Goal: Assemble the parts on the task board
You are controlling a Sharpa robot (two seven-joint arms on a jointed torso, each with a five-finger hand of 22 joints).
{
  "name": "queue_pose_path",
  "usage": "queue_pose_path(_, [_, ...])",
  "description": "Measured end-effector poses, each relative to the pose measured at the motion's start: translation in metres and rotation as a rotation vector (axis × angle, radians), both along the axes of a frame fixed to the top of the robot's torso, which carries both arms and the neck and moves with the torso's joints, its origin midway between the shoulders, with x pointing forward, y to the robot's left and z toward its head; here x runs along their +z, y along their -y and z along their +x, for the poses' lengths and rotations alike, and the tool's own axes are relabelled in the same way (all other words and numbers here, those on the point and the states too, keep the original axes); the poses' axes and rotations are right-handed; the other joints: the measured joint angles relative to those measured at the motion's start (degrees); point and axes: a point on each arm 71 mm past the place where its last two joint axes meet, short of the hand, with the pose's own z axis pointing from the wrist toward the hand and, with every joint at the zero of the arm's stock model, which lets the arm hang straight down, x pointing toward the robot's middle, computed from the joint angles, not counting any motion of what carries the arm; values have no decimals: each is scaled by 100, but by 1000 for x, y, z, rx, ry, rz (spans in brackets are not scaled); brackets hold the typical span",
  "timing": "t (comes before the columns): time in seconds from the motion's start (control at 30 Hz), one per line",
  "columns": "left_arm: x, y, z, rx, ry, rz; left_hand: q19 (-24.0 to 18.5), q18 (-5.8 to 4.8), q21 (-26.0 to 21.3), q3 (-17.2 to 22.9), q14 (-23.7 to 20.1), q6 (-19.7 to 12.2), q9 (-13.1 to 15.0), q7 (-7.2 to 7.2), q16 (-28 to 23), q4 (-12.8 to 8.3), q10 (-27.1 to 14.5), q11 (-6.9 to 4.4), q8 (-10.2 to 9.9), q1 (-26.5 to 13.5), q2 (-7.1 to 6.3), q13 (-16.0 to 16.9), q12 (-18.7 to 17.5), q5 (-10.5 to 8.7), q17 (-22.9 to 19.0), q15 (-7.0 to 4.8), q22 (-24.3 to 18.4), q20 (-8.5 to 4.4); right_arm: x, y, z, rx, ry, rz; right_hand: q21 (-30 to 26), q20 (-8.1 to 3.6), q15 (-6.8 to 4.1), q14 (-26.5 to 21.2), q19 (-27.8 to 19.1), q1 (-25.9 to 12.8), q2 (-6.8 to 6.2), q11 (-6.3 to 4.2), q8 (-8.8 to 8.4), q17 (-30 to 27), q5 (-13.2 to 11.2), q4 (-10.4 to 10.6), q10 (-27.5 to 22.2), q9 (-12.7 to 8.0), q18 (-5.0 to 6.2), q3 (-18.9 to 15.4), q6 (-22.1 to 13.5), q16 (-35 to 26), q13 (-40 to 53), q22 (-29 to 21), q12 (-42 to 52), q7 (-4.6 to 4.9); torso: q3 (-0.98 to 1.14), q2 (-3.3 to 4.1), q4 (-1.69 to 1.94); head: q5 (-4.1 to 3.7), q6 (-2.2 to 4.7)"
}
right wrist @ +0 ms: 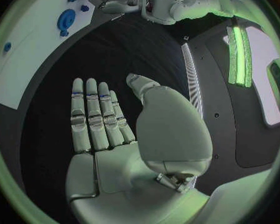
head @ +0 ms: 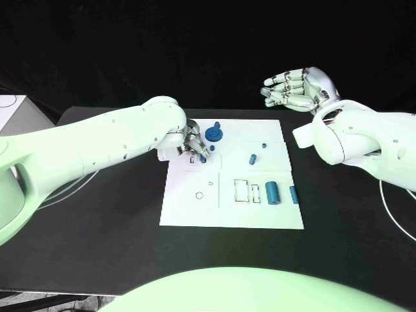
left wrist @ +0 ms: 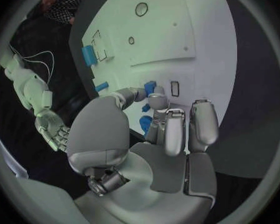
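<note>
Black counter [head: 95,247] carries the white task board [head: 231,172] at its middle. Left hand [head: 193,144] is down on the board's ten o'clock corner, fingertips [left wrist: 154,100] closed round a small blue part [left wrist: 150,87]. Right hand [head: 297,88] hangs off the board toward one o'clock, fingers loosely spread and holding nothing. Round blue disc [head: 214,134] sits at twelve o'clock, near the left hand; a short blue cylinder [head: 273,193] lies toward four o'clock with a slimmer blue piece [head: 293,194] just beside it; a tiny blue peg [head: 253,158] rests near centre. These parts look like hard, light plastic, probably slick, so a fingertip pinch across the middle seems best. Outlined slots [head: 241,190] beside the cylinder stand unfilled
</note>
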Motion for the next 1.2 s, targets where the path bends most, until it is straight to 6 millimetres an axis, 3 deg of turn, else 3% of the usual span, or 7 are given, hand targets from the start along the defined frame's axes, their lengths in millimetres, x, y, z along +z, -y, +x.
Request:
queue_pose_path(0.43, [-1, 1, 1, 3, -3, 4, 0, 0, 0, -168, -10, 43, 27, -42, 0, -168, 50, -32, -43, -93, 89, 23, 16, -210, -1, -9, -1, 0, 0, 0, 0, 1, -1, 0, 0, 0, 0, 0, 0, 0, 0, 0, -22, -16, 0, 0, 0, 0, 0, 0, 24, -23, 0, -20, 0, 22, -4, -5, 7, -22, 0])
queue_pose_path(0.47, [-1, 1, 1, 3, -4, 4, 0, 0, -23, -193, -11, 67, 36, -66, 0, -193, 60, -42, -59, -108, 75, 22, 16, -270, -1, -10, -1, 0, 0, 0, 0, 1, -1, 0, 0, 0, 0, 0, 0, 0, 0, 0, -22, -15, 0, 0, 0, 0, 0, 0, 24, -23, 0, -20, 0, 22, -4, -5, 7, -24, 0])
queue_pose_path(0.53, [-1, 0, 1, 5, -4, 4, 0, 0, -23, -242, -22, 209, 94, -185, 0, -242, 101, -82, -82, -167, 98, 22, 16, -663, -1, -21, -5, 0, 0, 0, 0, 1, -2, 0, 0, 0, 0, 0, 0, 0, 0, 0, -22, -16, 0, 0, 0, 0, 0, 0, 24, -23, 0, -20, 0, 22, -7, -7, 8, -26, 0])
queue_pose_path(0.63, [-1, -1, 2, 6, -6, 5, 0, 0, -46, -275, -22, 309, 27, -268, 0, -294, 78, -59, -149, -253, 65, 50, 16, -966, -1, -21, -12, 0, 0, 0, 0, 1, -2, 1, 0, 0, 0, 0, 0, 0, 0, 0, -22, -18, 0, 0, 1, 0, 0, 0, 24, -23, 0, -26, 0, 22, -7, -8, 10, -30, 0])
queue_pose_path(0.77, [-1, -2, 2, 8, -7, 6, 44, 0, -48, -531, -22, 369, -7, -327, 0, -90, 65, -52, -219, -258, 59, 70, 16, -1455, -1, -21, -18, 0, 0, 0, 0, 1, -2, 1, 0, 0, 0, 0, 0, 0, 0, 0, -22, -25, 0, 0, 1, -5, 0, 0, 24, -23, 0, -32, 0, 22, -7, -9, 10, -31, 0])
queue_pose_path(1.03, [-2, -6, 2, 15, -9, 8, 43, 0, -71, -840, -22, 409, -18, -281, 0, 190, 65, -52, -311, -288, 29, 92, 16, -1967, -2, -21, -18, -1, 0, 1, 0, 0, -3, 1, 0, 0, 0, 0, 0, -25, 25, 0, -22, -58, 0, 0, 0, -10, 0, 0, 23, -44, 0, -74, 0, 22, -7, -11, 10, -21, 0])
queue_pose_path(1.2, [-2, -9, 2, 20, -10, 9, 43, 0, -71, -874, -22, 418, -23, -273, 0, 224, 65, -52, -311, -288, 29, 98, 16, -2015, -2, -20, -18, -1, 0, 1, -1, -1, -3, 2, 0, 0, 0, 0, 0, -25, 25, 0, -45, -66, -22, 0, 1, -10, 0, 0, 23, -44, 0, -85, 0, 21, -7, -13, 11, -23, 0])
